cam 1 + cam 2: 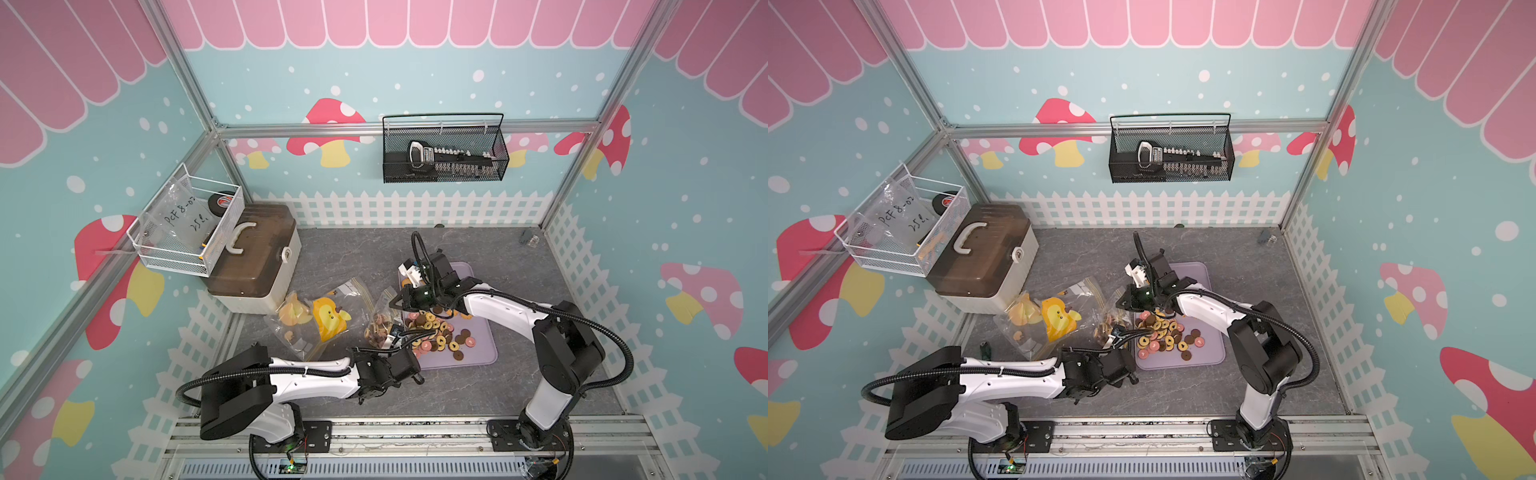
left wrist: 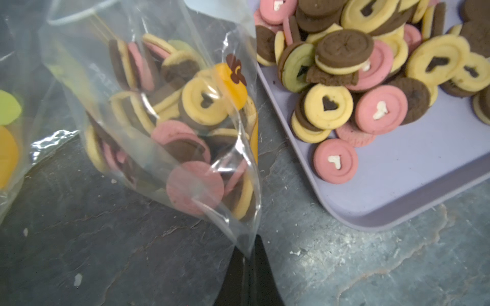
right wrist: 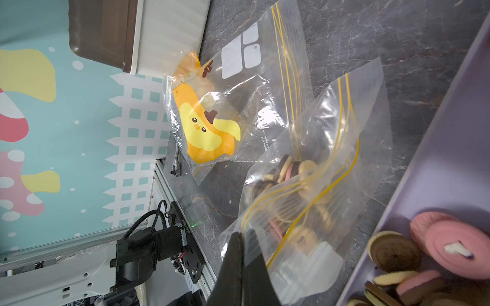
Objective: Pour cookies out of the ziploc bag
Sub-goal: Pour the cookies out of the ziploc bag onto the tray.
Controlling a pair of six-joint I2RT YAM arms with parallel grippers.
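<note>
Pinch grips hold at both ends. The left gripper [image 2: 248, 253] is clamped on a tapering lower corner of the ziploc bag [image 2: 159, 106], and the right gripper [image 3: 242, 247] is clamped on the clear film at the bag's mouth end, beside the yellow zip lines. The bag hangs slack between them, resting on the table [image 2: 106, 251] just beside the purple tray [image 2: 397, 190] and not over it.

By my reading the pour is about half done. A loose heap of cookies [image 1: 436, 334] already lies on the tray, but a good clump is left inside the bag, bunched toward the left gripper's corner. What remains is probably to raise that corner, bring the mouth over the tray's rim and let the rest slide out.

The left wrist view alone shows the leftover cookies closely: pink, yellow and brown rounds, some with heart-shaped holes. The right wrist view alone shows the zip lines running wavy and apart, so the mouth looks open. Both top views give the layout, with the bag between the two arms and a second bag [image 1: 328, 320] with a yellow cartoon print lying nearby, away from the tray.
</note>
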